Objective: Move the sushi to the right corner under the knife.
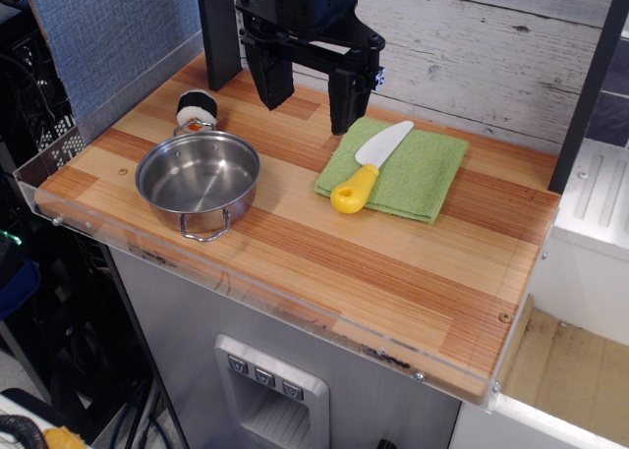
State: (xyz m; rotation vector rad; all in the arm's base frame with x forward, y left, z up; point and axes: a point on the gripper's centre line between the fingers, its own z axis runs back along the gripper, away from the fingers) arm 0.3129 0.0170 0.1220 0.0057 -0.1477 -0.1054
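The sushi [197,108] is a small roll with a black band and white top, standing on the striped wooden board [393,262] at the back left, just behind the steel pot. The knife [371,165], white blade and yellow handle, lies on a green cloth [418,174] at the board's middle right. My gripper [310,100] hangs above the back of the board, between the sushi and the knife. Its two black fingers [273,81] stand apart with nothing between them. The board's near right corner [472,341] lies below the knife.
A steel pot [198,179] with a wire handle stands at the left, in front of the sushi. A clear acrylic edge [246,292] runs along the board's front. Dark posts [218,27] stand at the back left and far right [590,85].
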